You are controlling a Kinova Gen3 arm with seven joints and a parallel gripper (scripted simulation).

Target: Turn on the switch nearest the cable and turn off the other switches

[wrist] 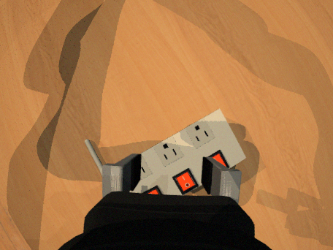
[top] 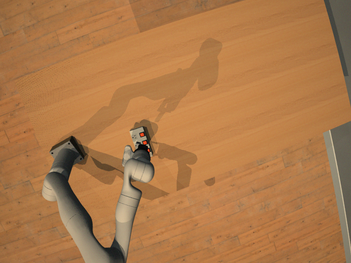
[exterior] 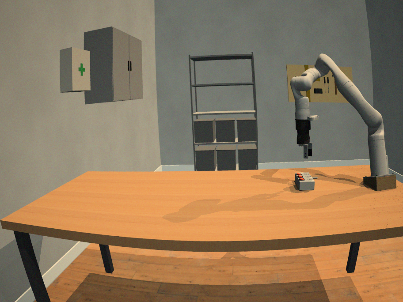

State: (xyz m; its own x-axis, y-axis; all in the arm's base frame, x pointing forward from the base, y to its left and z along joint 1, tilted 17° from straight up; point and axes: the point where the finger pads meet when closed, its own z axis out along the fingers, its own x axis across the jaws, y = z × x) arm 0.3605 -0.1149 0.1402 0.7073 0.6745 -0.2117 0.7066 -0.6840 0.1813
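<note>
The grey power strip lies flat on the table, right way up. Its cable leaves at the end toward the robot base. The farthest switch, middle switch and nearest switch are red. I cannot tell which way they are set. My gripper is open and empty, well above the strip. In the wrist view it hides parts of the nearest and farthest switches.
The robot base stands on the table beyond the cable end. Arm shadows cross the table and part of the strip. A shelf rack and wall cabinets stand clear of the arm.
</note>
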